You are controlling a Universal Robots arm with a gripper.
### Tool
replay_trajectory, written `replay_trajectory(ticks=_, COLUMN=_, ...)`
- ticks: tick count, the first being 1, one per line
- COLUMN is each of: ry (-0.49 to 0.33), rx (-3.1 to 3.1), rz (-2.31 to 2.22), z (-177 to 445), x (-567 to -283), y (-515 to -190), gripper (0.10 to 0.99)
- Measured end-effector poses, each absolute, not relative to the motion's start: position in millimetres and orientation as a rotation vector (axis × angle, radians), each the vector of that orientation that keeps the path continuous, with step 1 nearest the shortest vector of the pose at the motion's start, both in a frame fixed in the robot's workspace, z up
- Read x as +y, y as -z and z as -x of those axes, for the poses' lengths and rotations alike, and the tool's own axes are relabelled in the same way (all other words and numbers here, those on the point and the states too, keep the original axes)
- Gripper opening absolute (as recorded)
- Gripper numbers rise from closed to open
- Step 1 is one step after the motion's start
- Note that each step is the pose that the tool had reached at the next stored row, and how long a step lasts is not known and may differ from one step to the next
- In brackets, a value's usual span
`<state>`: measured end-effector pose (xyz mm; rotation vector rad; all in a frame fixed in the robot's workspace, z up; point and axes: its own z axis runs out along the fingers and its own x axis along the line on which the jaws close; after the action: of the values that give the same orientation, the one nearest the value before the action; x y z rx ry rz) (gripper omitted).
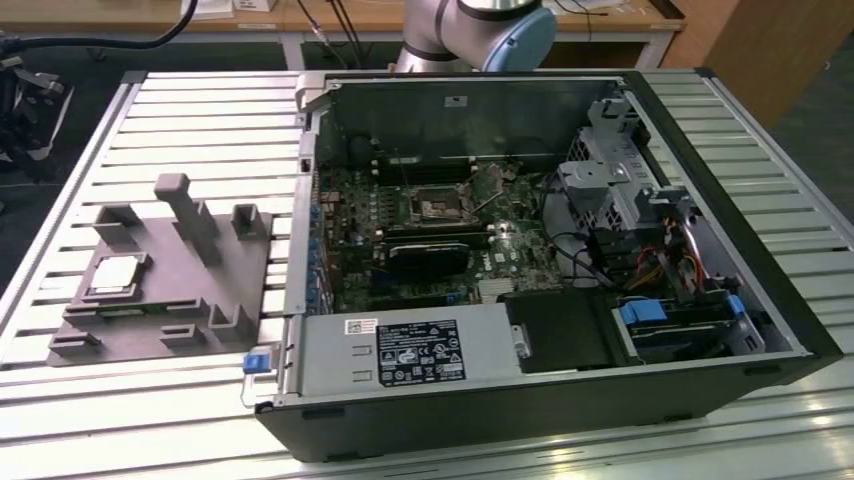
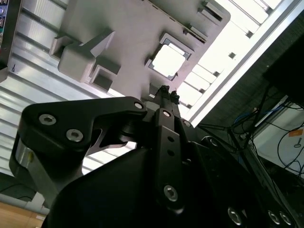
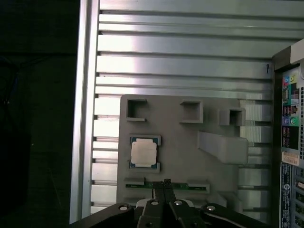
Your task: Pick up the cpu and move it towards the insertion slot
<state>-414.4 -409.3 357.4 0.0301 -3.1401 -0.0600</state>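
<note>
- The cpu (image 3: 144, 153) lies flat, metal lid up, in a shallow recess of the grey fixture block (image 3: 180, 142). The block sits on the slatted aluminium table (image 1: 200, 110), on the exterior view's left of the open computer case (image 1: 787, 330).
- The insertion slot (image 1: 437, 205) is on the motherboard inside the case, well apart from the cpu (image 1: 114, 275).
- The gripper (image 3: 165, 183) hovers over the fixture, near the chip but not touching it. Its fingertips are pressed together with nothing between them. The second wrist view agrees: gripper (image 2: 166, 91) closed and empty, cpu (image 2: 168, 61) beyond the tips.
- Handling (judgement): light, thin and rigid. The smooth lid is probably slippery, and the underside contacts and corners are probably fragile.
- Raised lips of the recess bracket two opposite edges and the other two look free. The best hold is likely a gentle one across those free edges, keeping the chip level.
- Print: a large dark label (image 1: 416, 352) and a small white sticker (image 1: 360, 325) are on the power supply. The case's rear panel (image 3: 289, 128) has coloured ports and labels. None of the print is legible enough to record.
</note>
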Motion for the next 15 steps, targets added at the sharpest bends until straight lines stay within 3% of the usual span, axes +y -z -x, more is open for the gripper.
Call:
replay_trajectory(ticks=5, ry=0.060, rx=-3.140, rz=-0.030, z=415.0, x=-409.3, y=-355.1, gripper=0.114)
replay_trajectory(ticks=6, ry=0.060, rx=-3.140, rz=-0.030, z=415.2, x=-409.3, y=-354.6, gripper=0.169)
replay_trajectory(ticks=7, ry=0.060, rx=-3.140, rz=-0.030, z=415.6, x=-409.3, y=-354.1, gripper=0.169)
replay_trajectory(ticks=8, ry=0.060, rx=-3.140, rz=-0.030, z=416.1, x=-409.3, y=-353.6, gripper=0.235)
replay_trajectory(ticks=9, ry=0.060, rx=-3.140, rz=-0.030, z=416.5, x=-409.3, y=-353.0, gripper=0.235)
replay_trajectory(ticks=10, ry=0.060, rx=-3.140, rz=-0.030, z=417.0, x=-409.3, y=-352.4, gripper=0.353)
replay_trajectory(ticks=13, ry=0.057, rx=-3.140, rz=-0.032, z=419.1, x=-409.4, y=-350.0, gripper=0.412)
replay_trajectory(ticks=15, ry=0.055, rx=-3.140, rz=-0.034, z=420.0, x=-409.4, y=-347.4, gripper=0.525)
